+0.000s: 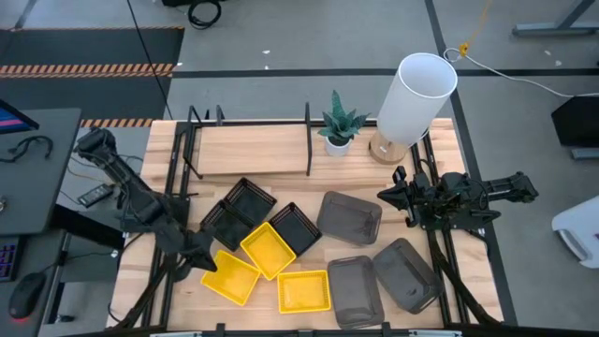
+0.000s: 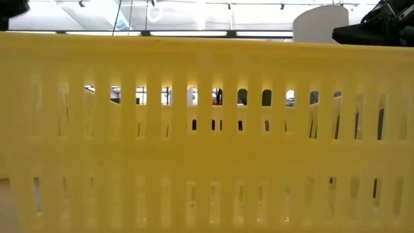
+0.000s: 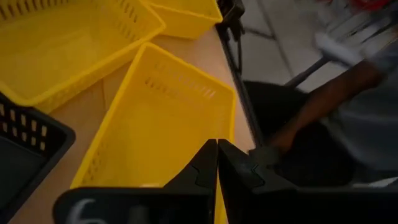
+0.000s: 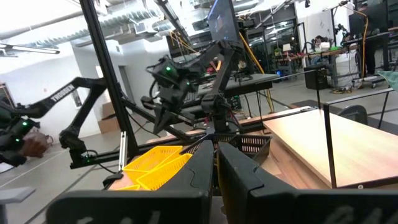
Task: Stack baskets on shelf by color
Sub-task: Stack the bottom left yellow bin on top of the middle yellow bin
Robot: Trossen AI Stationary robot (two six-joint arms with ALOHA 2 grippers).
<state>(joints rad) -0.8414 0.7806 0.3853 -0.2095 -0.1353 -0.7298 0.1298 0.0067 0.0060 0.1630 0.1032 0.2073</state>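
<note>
Nine baskets lie scattered on the table in the high view. Three are yellow point(image 1: 231, 276) point(image 1: 268, 249) point(image 1: 304, 291), three are black point(image 1: 248, 198) point(image 1: 296, 227) point(image 1: 217, 220) and three are grey point(image 1: 349, 217) point(image 1: 356, 290) point(image 1: 406, 273). The shelf point(image 1: 251, 150) stands along the far edge with its board bare. My left gripper point(image 1: 203, 258) point(image 3: 217, 144) is shut at the leftmost yellow basket point(image 3: 161, 124). My right gripper point(image 1: 388, 194) point(image 4: 216, 144) is shut and hovers over the table's right side, pointing left. One yellow basket point(image 2: 207, 129) fills the low view. My left gripper hovers over the leftmost yellow basket near a corner. Both fingers stand above the tray. The fingers come slanting down from the table's left. The basket is not lifted off the table.
A potted plant point(image 1: 338, 126) and a tall white cylinder on a wooden base point(image 1: 416, 94) stand at the far right of the shelf. Black frame rods run along the table's sides. A black basket point(image 3: 25, 149) lies close beside the leftmost yellow one.
</note>
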